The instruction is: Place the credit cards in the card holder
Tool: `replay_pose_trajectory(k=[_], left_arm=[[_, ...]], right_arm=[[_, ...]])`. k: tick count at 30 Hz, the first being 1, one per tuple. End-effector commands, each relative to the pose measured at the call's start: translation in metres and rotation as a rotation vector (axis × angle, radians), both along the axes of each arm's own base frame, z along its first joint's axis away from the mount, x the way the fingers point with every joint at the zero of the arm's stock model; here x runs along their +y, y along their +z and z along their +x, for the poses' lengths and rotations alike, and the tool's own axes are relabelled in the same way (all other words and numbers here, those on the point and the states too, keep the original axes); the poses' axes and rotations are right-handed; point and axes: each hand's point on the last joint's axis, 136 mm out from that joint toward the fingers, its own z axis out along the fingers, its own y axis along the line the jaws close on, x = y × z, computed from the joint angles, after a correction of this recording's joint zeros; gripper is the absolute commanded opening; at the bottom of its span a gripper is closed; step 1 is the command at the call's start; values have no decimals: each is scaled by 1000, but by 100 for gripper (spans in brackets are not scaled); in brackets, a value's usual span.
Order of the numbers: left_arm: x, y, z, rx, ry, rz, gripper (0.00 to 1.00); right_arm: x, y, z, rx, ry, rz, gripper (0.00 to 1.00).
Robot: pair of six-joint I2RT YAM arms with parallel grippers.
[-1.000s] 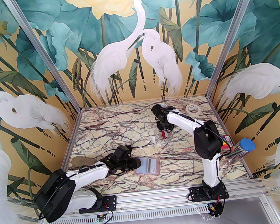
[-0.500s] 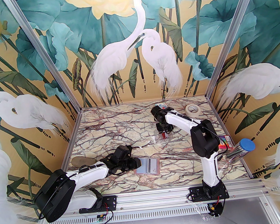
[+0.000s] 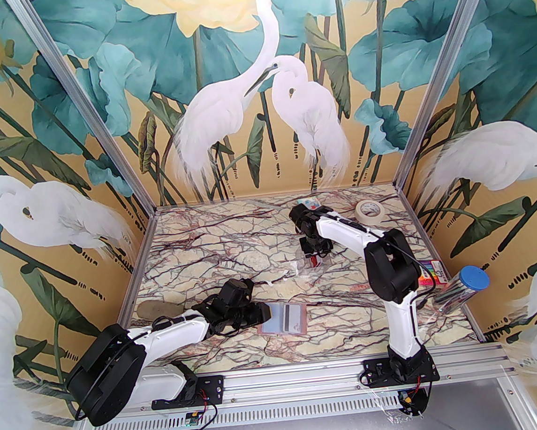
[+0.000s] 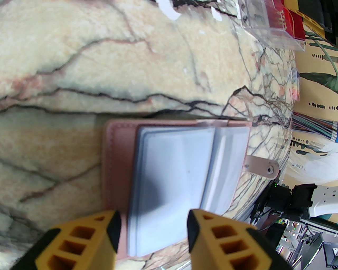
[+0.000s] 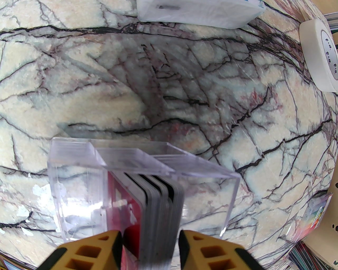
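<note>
Under the card holder [image 4: 113, 163] is the marble table [image 3: 216, 257]. The holder lies open on it, pink cover down, clear sleeves up, snap tab sticking out sideways. Well beyond the holder and off to its right is the clear stand [image 5: 79, 184], credit cards [image 5: 158, 205] upright on edge in one slot. My right gripper [image 5: 150, 237] is over that stack, pads open on either side of the outer faces, so it looks like I haven't pinched the stack yet. My left gripper [image 4: 153, 218] hovers at the holder's near edge, fingers half spread, gripping nothing. Cards should be light, stiff and slick, likely to fan. Best taken singly by the top edge, across the flat faces. Sleeves look floppy.
</note>
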Motion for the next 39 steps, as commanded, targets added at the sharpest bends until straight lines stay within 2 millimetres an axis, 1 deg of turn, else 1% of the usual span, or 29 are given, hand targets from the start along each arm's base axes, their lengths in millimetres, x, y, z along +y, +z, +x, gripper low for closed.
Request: replay_pose_trajectory(k=[1, 29, 39], left_arm=[[14, -23, -10, 53, 3, 75, 48], [13, -23, -9, 56, 1, 76, 48], [12, -22, -9, 54, -5, 77, 48]], right_arm=[[-8, 0, 0, 13, -6, -35, 41], [-21, 27, 1, -34, -2, -100, 41], [-24, 39, -1, -47, -2, -100, 37]])
